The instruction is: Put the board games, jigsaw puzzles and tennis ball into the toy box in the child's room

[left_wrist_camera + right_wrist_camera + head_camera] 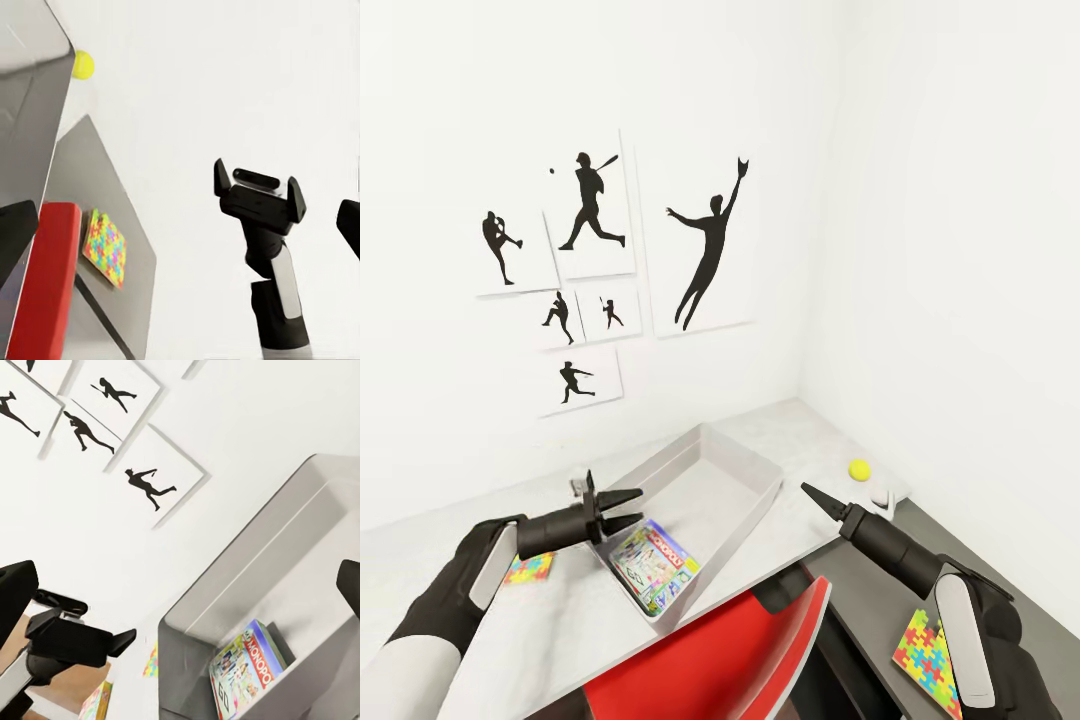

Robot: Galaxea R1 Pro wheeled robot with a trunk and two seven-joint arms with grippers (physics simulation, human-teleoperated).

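While the toy box [745, 478] sits on the table [800, 425] below the black sports silhouette prints [705, 245] on the white wall, it holds one board game [655, 565] lying tilted against its near end wall. The box lid reads "MONOPOLY" in the right wrist view. Beyond the toy box's right side, near the table's far right corner, lies the tennis ball [859, 469], just beside a small white object I cannot identify. One jigsaw puzzle [528, 569] lies on the table left of the toy box, partly hidden by the left arm; a second jigsaw puzzle [926, 652] lies on a lower dark grey surface to the box's right, behind the right arm. A red chair back [730, 660] stands in front of the toy box. The left gripper [630, 508] hovers over the box's near left rim, jaws spread, holding nothing. The right gripper [810, 492] hangs right of the box; its opening cannot be told
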